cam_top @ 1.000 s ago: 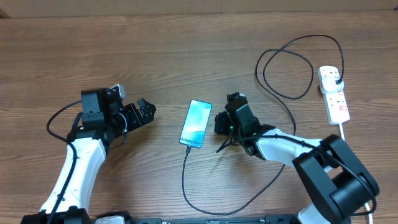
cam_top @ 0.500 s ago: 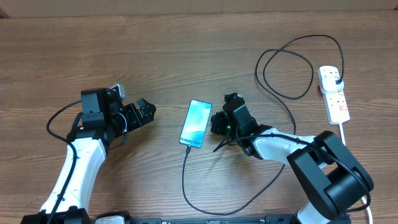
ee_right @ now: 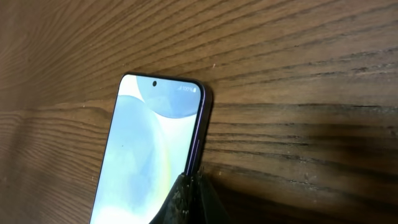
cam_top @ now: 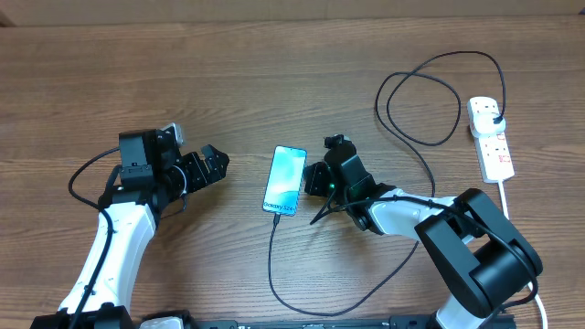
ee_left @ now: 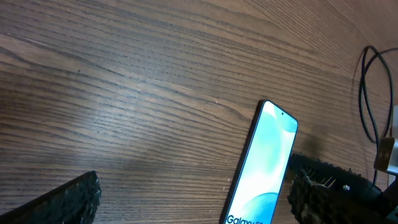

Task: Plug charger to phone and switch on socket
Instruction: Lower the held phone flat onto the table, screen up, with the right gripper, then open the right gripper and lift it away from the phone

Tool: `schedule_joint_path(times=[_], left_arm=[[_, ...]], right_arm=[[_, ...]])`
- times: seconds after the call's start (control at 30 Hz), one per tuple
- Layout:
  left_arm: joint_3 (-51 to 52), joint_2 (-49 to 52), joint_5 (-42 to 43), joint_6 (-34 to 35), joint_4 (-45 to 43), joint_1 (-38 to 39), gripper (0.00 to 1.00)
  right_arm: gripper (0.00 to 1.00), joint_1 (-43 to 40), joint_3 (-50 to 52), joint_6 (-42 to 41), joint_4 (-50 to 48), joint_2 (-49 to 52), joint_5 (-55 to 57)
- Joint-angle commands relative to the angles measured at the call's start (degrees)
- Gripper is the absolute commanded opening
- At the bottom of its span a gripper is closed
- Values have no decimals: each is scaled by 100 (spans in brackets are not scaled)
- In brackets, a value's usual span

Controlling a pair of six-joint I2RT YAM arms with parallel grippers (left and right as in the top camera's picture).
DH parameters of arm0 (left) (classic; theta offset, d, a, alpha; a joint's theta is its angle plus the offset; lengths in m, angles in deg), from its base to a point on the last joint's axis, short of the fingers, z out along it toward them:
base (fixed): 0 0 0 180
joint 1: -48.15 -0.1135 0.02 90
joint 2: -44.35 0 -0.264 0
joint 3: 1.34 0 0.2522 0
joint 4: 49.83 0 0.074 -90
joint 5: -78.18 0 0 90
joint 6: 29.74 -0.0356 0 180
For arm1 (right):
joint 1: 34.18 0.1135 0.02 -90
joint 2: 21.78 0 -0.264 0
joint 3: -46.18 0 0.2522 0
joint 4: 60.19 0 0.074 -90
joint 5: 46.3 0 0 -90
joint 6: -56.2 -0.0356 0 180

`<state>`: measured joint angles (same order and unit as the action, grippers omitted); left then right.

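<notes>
The phone [cam_top: 286,178] lies face up at the table's middle, screen lit pale blue. The thin black charger [cam_top: 271,265] meets its near short edge, loops right and runs to a black plug [cam_top: 494,116] in the white socket [cam_top: 494,151] at the far right. My right gripper [cam_top: 313,180] is shut, and its tips [ee_right: 193,186] press the phone [ee_right: 149,155] on its right long edge. My left gripper [cam_top: 218,164] stands open to the phone's left, holding nothing. In the left wrist view its jaws [ee_left: 193,202] are wide apart, with the phone [ee_left: 264,162] near the right finger.
The charger's slack forms a wide loop [cam_top: 420,100] behind the right arm. The socket's thick white cord [cam_top: 505,192] runs toward the front edge at the right. Bare wood lies between the left gripper and the phone.
My right gripper has slid left, from a little beside the phone to touching its right edge. The phone has shifted slightly left. The left arm has not moved.
</notes>
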<state>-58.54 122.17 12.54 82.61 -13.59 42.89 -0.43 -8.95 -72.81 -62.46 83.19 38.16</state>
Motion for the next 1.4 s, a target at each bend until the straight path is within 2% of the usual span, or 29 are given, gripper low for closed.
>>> schedule_joint_path(times=[0.0,0.67,1.1,1.37], left_arm=[[-15,-96,-59,35,-15,4,100],[-15,-96,-61,35,-17,4,100],[-15,-96,-61,35,-17,4,100],[-15,-96,-59,35,-17,4,100]], right_arm=[[4,31,-70,28,-57,72,-9],[4,37,-70,24,-262,216,284],[4,37,-70,22,-787,549,-361],[5,-94,-72,-127,-640,393,-356]])
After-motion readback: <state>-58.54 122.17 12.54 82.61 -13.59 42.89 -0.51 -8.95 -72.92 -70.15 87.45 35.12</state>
